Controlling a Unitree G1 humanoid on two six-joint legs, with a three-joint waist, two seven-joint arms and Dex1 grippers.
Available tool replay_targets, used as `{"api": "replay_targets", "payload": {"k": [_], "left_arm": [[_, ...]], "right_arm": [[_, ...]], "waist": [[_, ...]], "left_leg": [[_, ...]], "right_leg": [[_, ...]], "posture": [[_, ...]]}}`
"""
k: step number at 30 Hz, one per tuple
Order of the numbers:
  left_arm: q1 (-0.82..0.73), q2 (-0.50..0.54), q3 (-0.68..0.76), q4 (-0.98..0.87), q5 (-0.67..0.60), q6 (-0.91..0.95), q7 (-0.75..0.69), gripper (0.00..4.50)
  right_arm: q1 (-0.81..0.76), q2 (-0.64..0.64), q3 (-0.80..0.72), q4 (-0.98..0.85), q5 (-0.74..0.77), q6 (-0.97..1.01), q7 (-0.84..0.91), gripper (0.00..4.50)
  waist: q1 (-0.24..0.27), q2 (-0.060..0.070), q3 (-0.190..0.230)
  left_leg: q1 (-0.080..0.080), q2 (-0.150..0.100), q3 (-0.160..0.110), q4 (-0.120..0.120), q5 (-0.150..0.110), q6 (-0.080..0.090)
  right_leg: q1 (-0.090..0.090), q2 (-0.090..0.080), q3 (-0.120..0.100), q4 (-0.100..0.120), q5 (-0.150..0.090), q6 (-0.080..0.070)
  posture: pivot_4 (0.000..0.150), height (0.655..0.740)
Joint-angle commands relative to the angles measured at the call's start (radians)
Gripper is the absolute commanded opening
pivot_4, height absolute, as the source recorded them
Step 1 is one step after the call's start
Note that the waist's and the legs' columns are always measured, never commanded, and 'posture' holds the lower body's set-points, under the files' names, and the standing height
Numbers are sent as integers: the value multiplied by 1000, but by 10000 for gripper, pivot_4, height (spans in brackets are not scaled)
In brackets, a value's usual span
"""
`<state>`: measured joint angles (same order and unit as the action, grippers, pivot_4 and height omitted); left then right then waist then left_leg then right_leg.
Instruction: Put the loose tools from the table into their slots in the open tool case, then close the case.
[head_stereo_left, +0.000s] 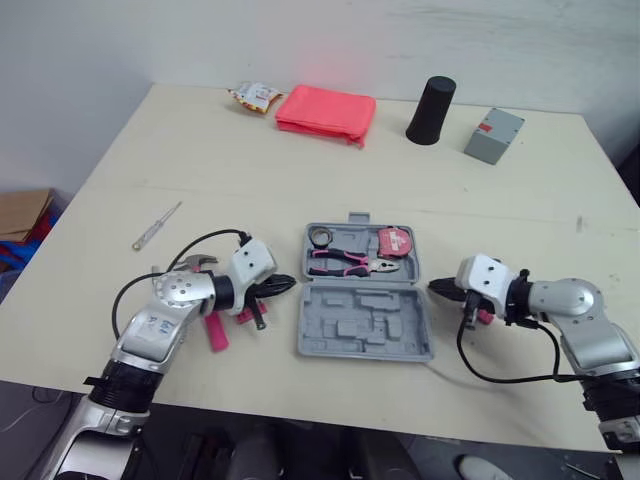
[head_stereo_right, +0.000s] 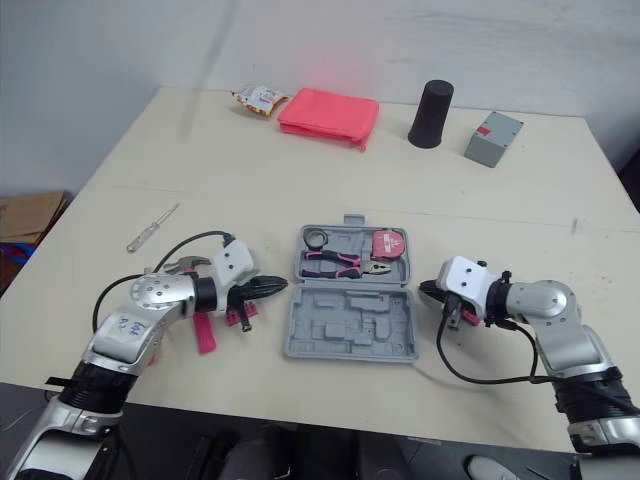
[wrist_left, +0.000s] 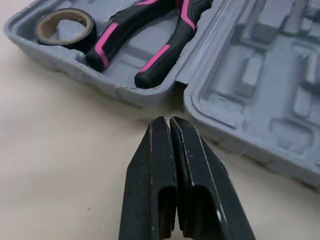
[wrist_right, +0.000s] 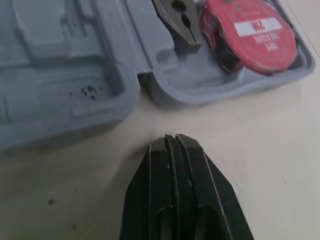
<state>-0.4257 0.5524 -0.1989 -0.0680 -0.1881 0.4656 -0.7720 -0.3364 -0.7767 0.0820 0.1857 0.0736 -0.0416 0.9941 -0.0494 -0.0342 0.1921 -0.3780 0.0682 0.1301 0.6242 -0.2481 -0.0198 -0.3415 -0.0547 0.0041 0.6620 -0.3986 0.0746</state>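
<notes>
Right gripper (wrist_right: 175, 140) closed, beside case (wrist_right: 65, 80) — tape measure (wrist_right: 256, 36) marked "2M"

Likely a lab; bare white wall (head_stereo_left: 100, 60), plain table (head_stereo_left: 200, 150), cardboard box (head_stereo_left: 20, 212)

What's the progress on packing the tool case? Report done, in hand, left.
Done: pliers, tape measure and tape roll sit in the open case. In hand: nothing; left hand and right hand are shut, empty, beside it. Left: screwdriver, pink-handled tools on the table, then closing.

cream table (head_stereo_left: 200, 160), open tool case (head_stereo_left: 365, 322), screwdriver (head_stereo_left: 157, 225), pink pouch (head_stereo_left: 325, 112)
</notes>
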Motion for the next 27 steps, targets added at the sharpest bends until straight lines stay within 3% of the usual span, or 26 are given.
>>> {"api": "replay_targets", "payload": {"k": [1,9,21,27], "left_arm": [[-29,-22,0,-23,14,8,21,559],[-62,-25,-22,53,58,-15,-13,559],[29,67,2,-57,33,-40,-140,559],[47,78,14,-49,68,-77,-117,559]], "right_arm": [[-5,12,4,-46,-2,3,-5,0],[5,50,26,-137,5,54,8,0],[122,30,28,-346,55,169,62,0],[165,19,-13,-319,49,168,30,0]], "waist": [[2,0,0],[-4,0,0],[0,0,0],[2,0,0]], "left_leg": [[0,0,0,0,0,0],[0,1,0,1,0,0],[0,2,0,0,-2,-1],[0,1,0,0,-2,0]], "right_leg": [[0,0,0,0,0,0],[0,1,0,0,0,0],[0,1,0,-1,0,0],[0,1,0,-1,0,0]], "posture": [[1500,7400],[1500,7400],[1500,7400],[1500,7400]]}}
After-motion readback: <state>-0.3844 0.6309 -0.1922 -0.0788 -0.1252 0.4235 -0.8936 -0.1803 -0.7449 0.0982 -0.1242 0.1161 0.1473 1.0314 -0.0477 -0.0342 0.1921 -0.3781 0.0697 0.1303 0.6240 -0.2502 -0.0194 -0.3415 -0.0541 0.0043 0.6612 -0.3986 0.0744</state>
